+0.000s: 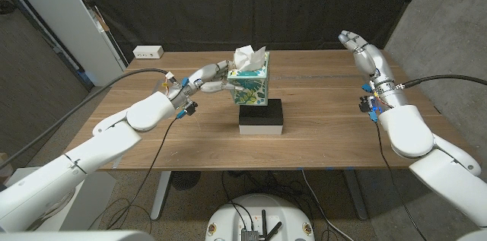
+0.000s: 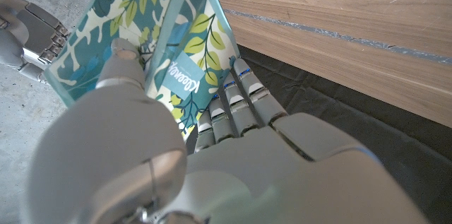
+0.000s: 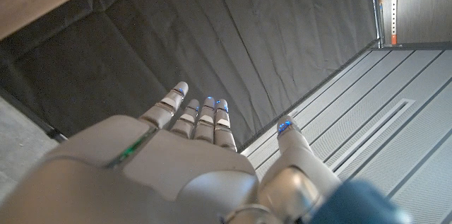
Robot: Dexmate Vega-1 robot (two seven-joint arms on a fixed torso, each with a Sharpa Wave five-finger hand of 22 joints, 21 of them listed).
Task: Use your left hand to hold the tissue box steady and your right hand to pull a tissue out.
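A leaf-patterned tissue box (image 1: 251, 86) is held in the air above a black block (image 1: 261, 116) at the table's middle, a white tissue (image 1: 248, 58) sticking up from its top. My left hand (image 1: 210, 78) grips the box's left side; in the left wrist view its fingers (image 2: 236, 100) wrap the patterned box (image 2: 169, 47). My right hand (image 1: 361, 49) hovers raised at the table's far right, well apart from the box, fingers spread and holding nothing. In the right wrist view that hand (image 3: 205, 160) points at the black curtain.
A white power strip (image 1: 148, 52) lies at the table's back left corner. A white cabinet (image 1: 72, 20) stands left of the table. A black curtain (image 1: 251, 5) hangs behind it. Cables trail from both arms.
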